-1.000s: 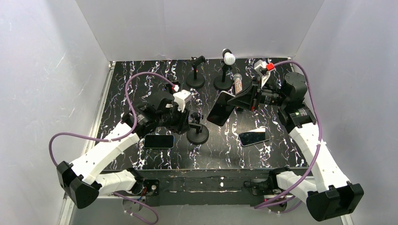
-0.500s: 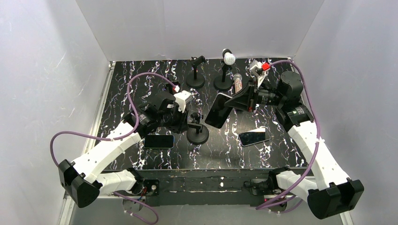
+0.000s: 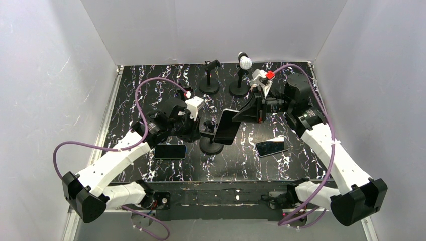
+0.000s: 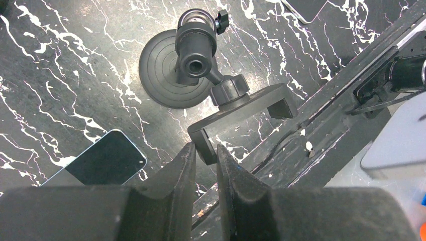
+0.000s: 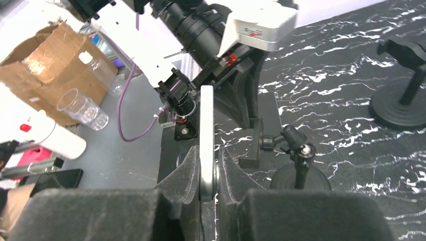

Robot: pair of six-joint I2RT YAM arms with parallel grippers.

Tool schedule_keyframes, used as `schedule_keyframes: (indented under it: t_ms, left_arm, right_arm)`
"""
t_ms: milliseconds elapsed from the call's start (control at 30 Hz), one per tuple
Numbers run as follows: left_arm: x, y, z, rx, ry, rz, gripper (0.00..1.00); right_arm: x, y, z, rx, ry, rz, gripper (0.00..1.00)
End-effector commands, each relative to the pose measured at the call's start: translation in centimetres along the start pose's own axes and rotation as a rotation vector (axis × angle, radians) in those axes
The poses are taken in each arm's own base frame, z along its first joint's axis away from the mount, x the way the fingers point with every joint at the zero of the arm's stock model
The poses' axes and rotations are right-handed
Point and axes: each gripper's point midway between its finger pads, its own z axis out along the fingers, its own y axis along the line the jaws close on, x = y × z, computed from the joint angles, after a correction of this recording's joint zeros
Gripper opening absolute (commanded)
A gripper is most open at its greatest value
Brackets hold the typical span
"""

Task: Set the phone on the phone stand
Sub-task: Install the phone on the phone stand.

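1. The jaws of your right gripper [image 5: 207,156] are clenched on a dark-screened phone with a pale rim [image 5: 206,118]. They pinch it front and back near one end, so the right wrist view sees it edge-on.
2. The jaws of your left gripper [image 4: 203,156] are pinched on one hooked end of the black clamp cradle [image 4: 241,106]. The hook sits between the two fingers.
3. That cradle tops the black phone stand with a round ribbed base [image 4: 173,75].
4. From above, the phone hangs tilted in the air with its dark face toward the overhead camera. It is just right of the stand's top and hides only the right end of the cradle. You cannot tell whether it touches the cradle.
5. The stand is near the middle of the black white-veined marble table [image 3: 135,95], between your two arms.
6. Two more dark phones lie flat on the table. One flat phone [image 3: 170,151] is just left of the stand's base, and the other flat phone [image 3: 272,146] lies further off to its right.
7. Two further black stands are upright at the far edge. The left far stand [image 3: 209,80] is bare, while the right far stand [image 3: 239,86] has a white round object [image 3: 244,62] on top.
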Motion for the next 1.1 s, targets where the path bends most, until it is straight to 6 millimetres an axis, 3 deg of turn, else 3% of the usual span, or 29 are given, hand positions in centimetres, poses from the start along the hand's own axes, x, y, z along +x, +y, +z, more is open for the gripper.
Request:
schedule_keyframes:
  t_ms: [0,267,733,1067]
  left_arm:
    - [-0.4,-0.5,-0.7,0.026,-0.035,0.019,0.00]
    - [-0.2,-0.7,-0.6,0.038,-0.023,0.016,0.00]
    - [-0.4,-0.7,-0.9,0.037,-0.035,0.027,0.00]
    - [0.0,-0.8,-0.8,0.047,-0.024,0.025,0.00]
  right_arm:
    - [-2.1,2.6,1.0,-0.128,-0.016,-0.190,0.01]
    - [-0.2,3.6,3.7,-0.260,0.022,-0.290,0.01]
    - [2.2,2.6,8.5,-0.393,0.048,-0.478,0.01]
    - [2.0,2.6,9.4,-0.465,0.027,-0.549,0.01]
